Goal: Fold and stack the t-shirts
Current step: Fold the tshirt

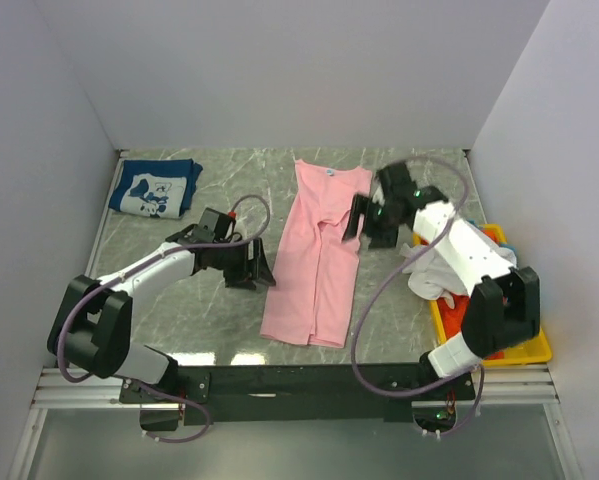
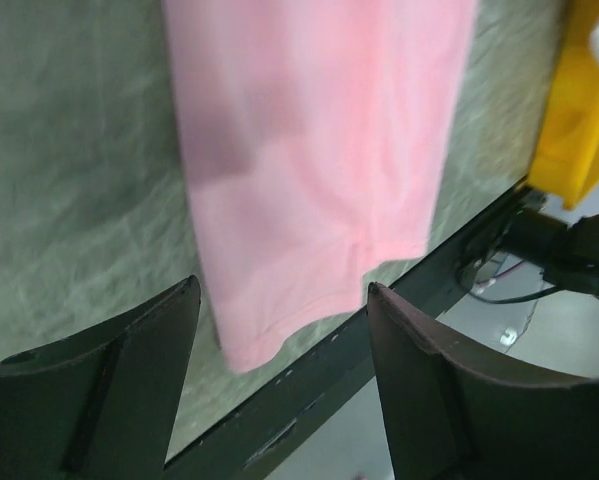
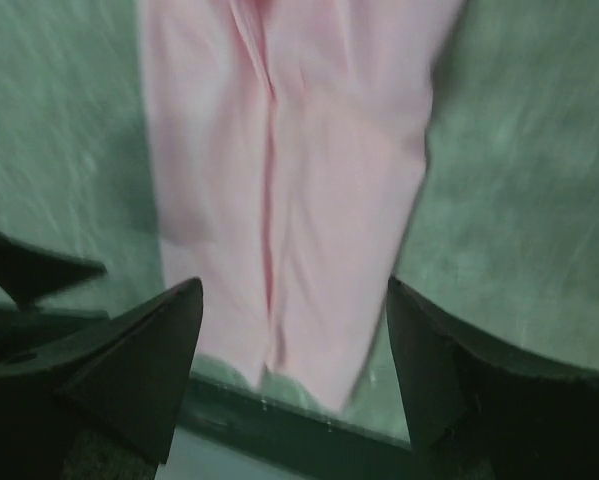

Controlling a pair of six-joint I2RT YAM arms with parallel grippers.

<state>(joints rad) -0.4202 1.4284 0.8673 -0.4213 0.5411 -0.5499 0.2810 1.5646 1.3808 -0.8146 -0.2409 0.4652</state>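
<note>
Blurred right gripper (image 1: 362, 222) over pink t-shirt (image 1: 314, 260)

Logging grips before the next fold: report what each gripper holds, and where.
Nothing held: left gripper and right gripper both open, near the flat light-pink cloth t-shirt.

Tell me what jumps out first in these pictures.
A long pink t-shirt, folded into a narrow strip, lies down the middle of the table. The open left end effector and open right end effector flank it, gripping nothing. A folded navy t-shirt sits in the far left corner; a yellow tray holding crumpled white cloth is at the right.
</note>
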